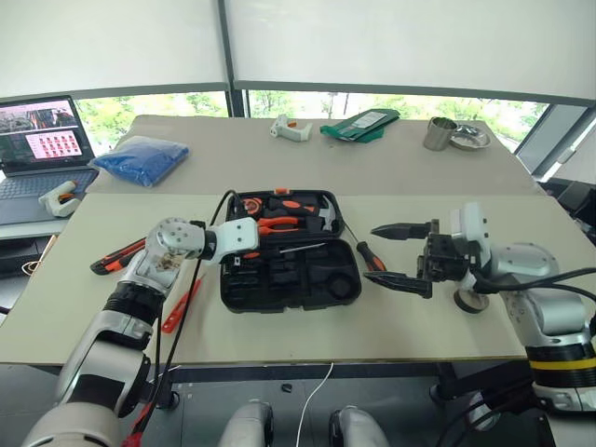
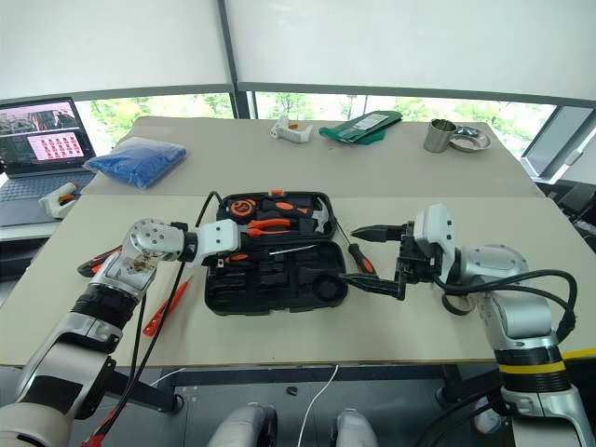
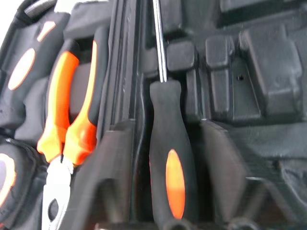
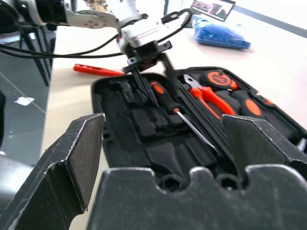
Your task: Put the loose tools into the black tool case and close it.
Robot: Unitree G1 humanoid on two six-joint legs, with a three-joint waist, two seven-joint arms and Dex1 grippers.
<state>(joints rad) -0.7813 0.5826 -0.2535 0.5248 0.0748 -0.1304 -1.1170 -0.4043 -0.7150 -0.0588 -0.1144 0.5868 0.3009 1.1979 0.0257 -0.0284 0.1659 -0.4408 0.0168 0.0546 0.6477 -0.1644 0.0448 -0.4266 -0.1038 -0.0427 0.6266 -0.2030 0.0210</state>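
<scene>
No legible text is found; laptop screen [image 1: 42, 133] content and green packet [image 1: 361, 123] label are too small to be read.

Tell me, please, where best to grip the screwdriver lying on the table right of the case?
Probably its thick handle, from above, closing across it: the screwdriver lies flat beside the black tool case, handle nearest the open right end effector; the shaft is thin.

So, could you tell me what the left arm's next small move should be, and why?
Probably lift the left gripper straight up out of the black tool case. Its fingers stand open on either side of the screwdriver, which already lies in the case along the hinge. Other loose tools, such as the utility knife, still lie on the table to its left.
</scene>
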